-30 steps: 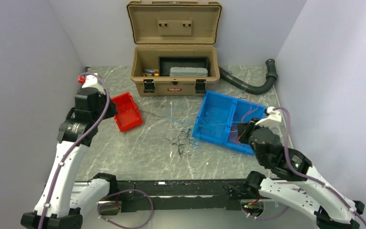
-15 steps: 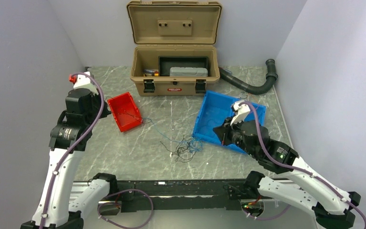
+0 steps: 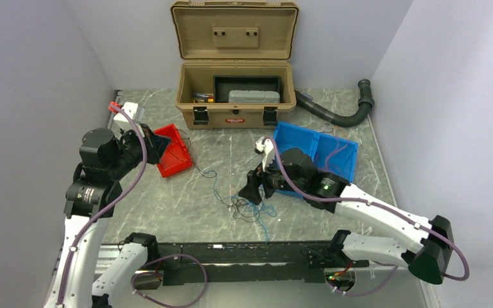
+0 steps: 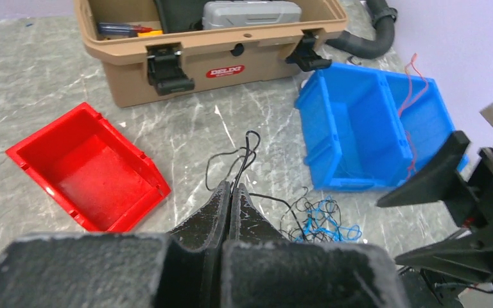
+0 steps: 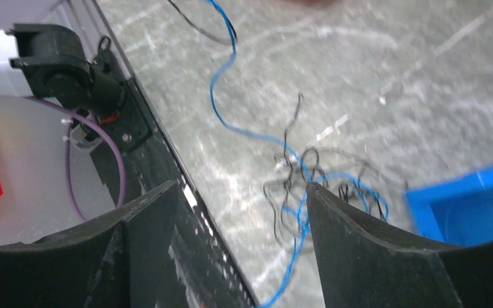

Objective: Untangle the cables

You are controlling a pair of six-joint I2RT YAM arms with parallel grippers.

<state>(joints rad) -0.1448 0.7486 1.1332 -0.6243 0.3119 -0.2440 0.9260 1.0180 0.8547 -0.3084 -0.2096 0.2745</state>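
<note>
Right wrist view: the right pincer (image 5: 241, 189) gapes wide just above the cables (image 5: 293, 168), a blue-and-black tangle on the grey marbled bench (image 5: 391, 77) beside the blue bin (image 5: 468, 199), while the left pincer (image 4: 231, 192) pinches one black strand.

A tan hard-plastic toolbox (image 3: 234, 96) with its lid raised stands at the far middle of a grey, marble-patterned tabletop (image 3: 192, 199) crossed by thin white veins. Directly behind the toolbox rises a plain, pale lavender-grey back wall (image 3: 135, 38). Two matt side walls of the same colour, one to the left of the toolbox (image 3: 25, 83) and one to its right (image 3: 449, 96), close the table in on three sides. The left wall looks darker and greyer, the right one paler. Light is soft and even; the toolbox casts only a faint shadow in front of it, and the tabletop there carries a slight sheen.
</note>
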